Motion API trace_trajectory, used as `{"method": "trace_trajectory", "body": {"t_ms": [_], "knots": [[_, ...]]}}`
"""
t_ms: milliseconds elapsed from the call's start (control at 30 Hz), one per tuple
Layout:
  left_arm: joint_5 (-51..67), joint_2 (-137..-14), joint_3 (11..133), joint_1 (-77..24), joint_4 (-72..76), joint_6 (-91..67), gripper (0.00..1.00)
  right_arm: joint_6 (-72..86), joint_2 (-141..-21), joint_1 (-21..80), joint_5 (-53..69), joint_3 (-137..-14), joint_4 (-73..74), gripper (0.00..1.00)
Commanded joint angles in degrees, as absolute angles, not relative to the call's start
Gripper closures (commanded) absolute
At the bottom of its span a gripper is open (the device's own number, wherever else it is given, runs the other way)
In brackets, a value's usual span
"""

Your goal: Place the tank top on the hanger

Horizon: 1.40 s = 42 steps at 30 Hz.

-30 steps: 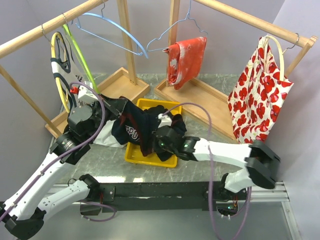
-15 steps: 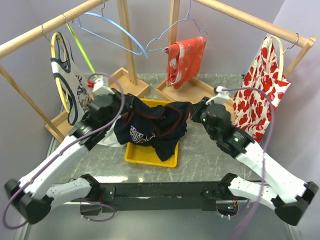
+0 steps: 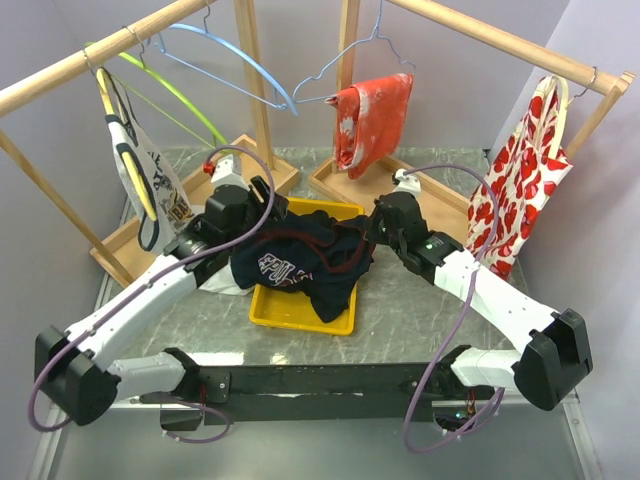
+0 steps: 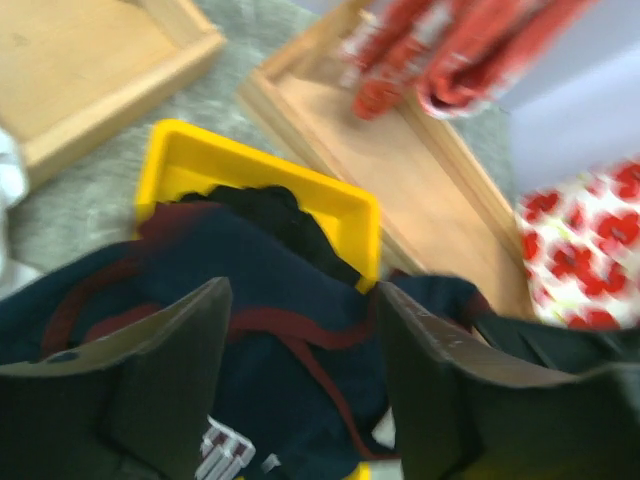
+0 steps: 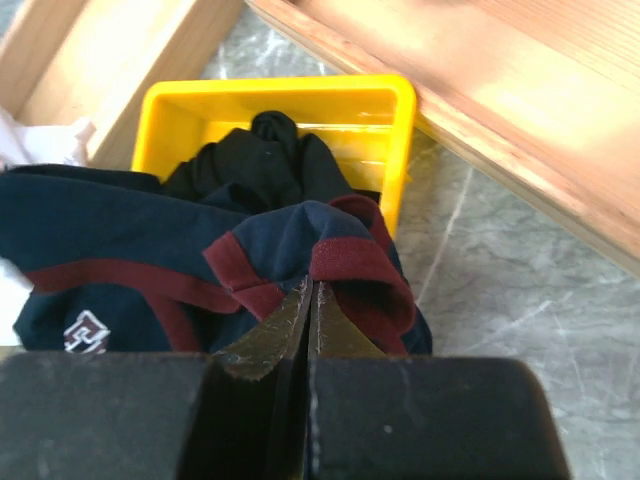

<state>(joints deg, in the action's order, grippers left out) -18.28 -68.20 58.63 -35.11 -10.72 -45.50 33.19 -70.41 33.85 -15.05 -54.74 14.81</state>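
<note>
The navy tank top point(image 3: 300, 258) with red trim hangs bunched over the yellow tray point(image 3: 292, 312). My right gripper point(image 3: 370, 238) holds it at its right end. In the right wrist view the gripper point(image 5: 312, 285) is shut on a red-trimmed fold of the tank top point(image 5: 120, 235). My left gripper point(image 3: 268, 212) is at the garment's left end. In the left wrist view its fingers point(image 4: 190, 330) stand wide apart, and the gripper point(image 4: 305, 295) is open above the tank top point(image 4: 260, 360). The lime-green hanger point(image 3: 185, 94) hangs on the left rail, behind the left arm.
A black garment point(image 5: 265, 150) lies in the tray. A white tank top point(image 3: 150, 180) on a yellow hanger hangs at the left. A light blue hanger point(image 3: 240, 60), a red floral cloth point(image 3: 375, 115) and a poppy-print garment point(image 3: 525, 170) hang on the wooden rails. White cloth point(image 3: 215, 280) lies beside the tray.
My left gripper has opened and let go of the tank top. The right gripper has moved up and out to the right, still holding the garment. The green hanger has swung out to the right.
</note>
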Motion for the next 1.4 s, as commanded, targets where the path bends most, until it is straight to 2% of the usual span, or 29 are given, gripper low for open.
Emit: {"method": "trace_trajectory", "body": {"t_ms": [0,67,300,467,600,633,700,733,833,967,1100,1200,1367], "knots": [[-9.0,-62.3,58.8,-35.6,-9.4,-41.8,0.31,33.3,-68.5,33.5,-13.4,-55.2,11.6,1.00],[-2.4,-60.0,59.1,-36.2,-10.3,-40.3,0.24,33.1,-67.9,33.6,-13.3,-55.2,11.7,1.00],[11.7,-54.5,63.6,-40.7,-11.8,-36.2,0.19,33.5,-66.4,33.6,-11.9,-54.7,11.3,1.00],[12.3,-53.4,71.2,-40.9,-10.6,-36.0,0.18,33.8,-64.9,33.5,-11.4,-53.7,11.0,1.00],[0.2,-55.4,83.8,-40.9,-13.5,-35.5,0.19,33.7,-63.9,33.6,-11.3,-54.1,11.9,0.99],[-8.3,-56.9,86.5,-40.9,-17.4,-35.4,0.19,33.7,-63.9,33.5,-11.2,-54.3,12.1,0.97],[-16.5,-59.1,94.9,-40.9,-21.7,-33.6,0.20,33.4,-64.2,33.5,-10.2,-55.4,13.2,0.97],[-25.7,-61.3,97.2,-40.9,-23.3,-32.4,0.20,33.4,-64.4,33.5,-9.8,-55.6,13.4,0.95],[-39.5,-65.6,105.2,-40.8,-28.4,-27.3,0.20,33.0,-65.2,33.6,-7.7,-56.7,14.3,0.91],[-52.5,-72.6,114.2,-40.8,-34.6,-20.1,0.18,32.7,-66.7,33.7,-6.5,-59.2,17.0,0.82],[-59.2,-76.5,117.5,-40.0,-34.5,-15.7,0.18,32.3,-67.0,34.0,-5.7,-60.6,18.2,0.71],[-58.8,-81.4,122.4,-36.2,-39.3,-14.6,0.19,31.8,-66.4,34.0,-4.7,-60.8,18.6,0.60],[-55.0,-85.7,127.1,-30.2,-43.3,-15.3,0.22,31.5,-65.8,34.0,-4.7,-61.3,19.9,0.58]]}}
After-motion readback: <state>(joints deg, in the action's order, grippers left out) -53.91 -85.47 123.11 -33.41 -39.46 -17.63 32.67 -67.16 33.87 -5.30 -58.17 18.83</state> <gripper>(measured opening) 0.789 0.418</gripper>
